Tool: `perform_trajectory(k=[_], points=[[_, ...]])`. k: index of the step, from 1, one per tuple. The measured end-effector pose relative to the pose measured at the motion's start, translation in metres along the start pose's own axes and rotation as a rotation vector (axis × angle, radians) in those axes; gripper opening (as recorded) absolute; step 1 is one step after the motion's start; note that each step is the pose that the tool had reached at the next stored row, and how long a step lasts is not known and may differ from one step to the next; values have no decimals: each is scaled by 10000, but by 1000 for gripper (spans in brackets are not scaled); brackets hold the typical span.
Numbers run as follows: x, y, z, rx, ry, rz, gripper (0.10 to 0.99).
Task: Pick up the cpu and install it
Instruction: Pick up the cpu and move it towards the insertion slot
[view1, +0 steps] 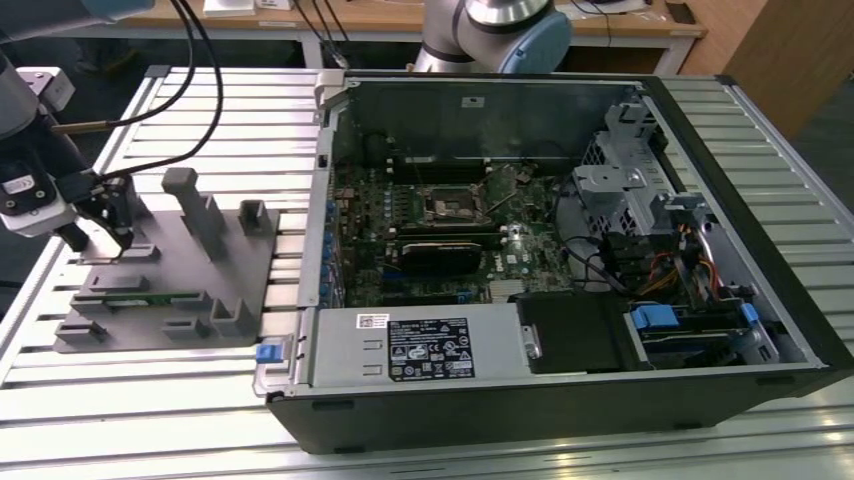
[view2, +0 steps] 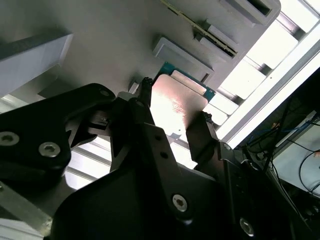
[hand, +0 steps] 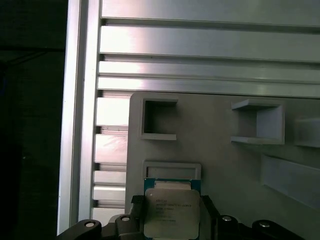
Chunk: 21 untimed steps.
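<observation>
The cpu (hand: 172, 212), a small square chip with a silvery top and a green edge, sits between my gripper's (hand: 172, 202) two black fingers. In the second wrist view the fingers (view2: 200, 135) press against opposite edges of the cpu (view2: 175, 107), so the gripper (view2: 174, 102) is shut on it. The chip is just over the grey plastic fixture (hand: 215, 165), next to a shallow rectangular pocket. In the exterior view the gripper (view1: 100, 235) hangs over the fixture's (view1: 174, 290) far corner, at the exterior view's left. The black motherboard socket (view1: 450, 203) lies inside the open computer case.
The open computer case (view1: 561, 400) fills the middle and the exterior view's right, with drive cages and cables inside. Upright blocks (view1: 200, 215) stand on the fixture near the gripper. The slatted aluminium table (view1: 214, 120) runs around both. Cables hang above the arm.
</observation>
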<state>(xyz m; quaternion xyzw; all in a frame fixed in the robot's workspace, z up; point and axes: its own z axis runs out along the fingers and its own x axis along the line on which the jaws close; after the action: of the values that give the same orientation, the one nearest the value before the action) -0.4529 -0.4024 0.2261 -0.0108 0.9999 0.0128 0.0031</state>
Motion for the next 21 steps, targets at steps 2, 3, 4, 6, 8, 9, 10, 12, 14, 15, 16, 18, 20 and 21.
perform_trajectory(k=[2, 3, 4, 6, 8, 9, 10, 12, 14, 15, 16, 18, 20, 21], points=[[0, 0, -11, 0, 0, 0, 529], [0, 0, -17, 0, 0, 0, 529], [0, 1, -22, -1, 0, 0, 529], [0, 1, -33, 0, 1, 0, 529], [0, 1, -38, -1, -2, 0, 529], [0, 1, -42, -1, -1, 0, 529], [0, 1, -47, 0, 1, 0, 529], [0, 1, -54, 0, 0, 0, 529], [0, 2, -60, 0, -1, 0, 529], [-1, 2, -62, 0, -1, 0, 529], [0, 2, -65, 0, 0, 0, 529], [0, 2, -71, 0, 0, 0, 529], [0, 2, -75, 0, 0, 0, 529], [0, 2, -77, -1, -1, 0, 529]])
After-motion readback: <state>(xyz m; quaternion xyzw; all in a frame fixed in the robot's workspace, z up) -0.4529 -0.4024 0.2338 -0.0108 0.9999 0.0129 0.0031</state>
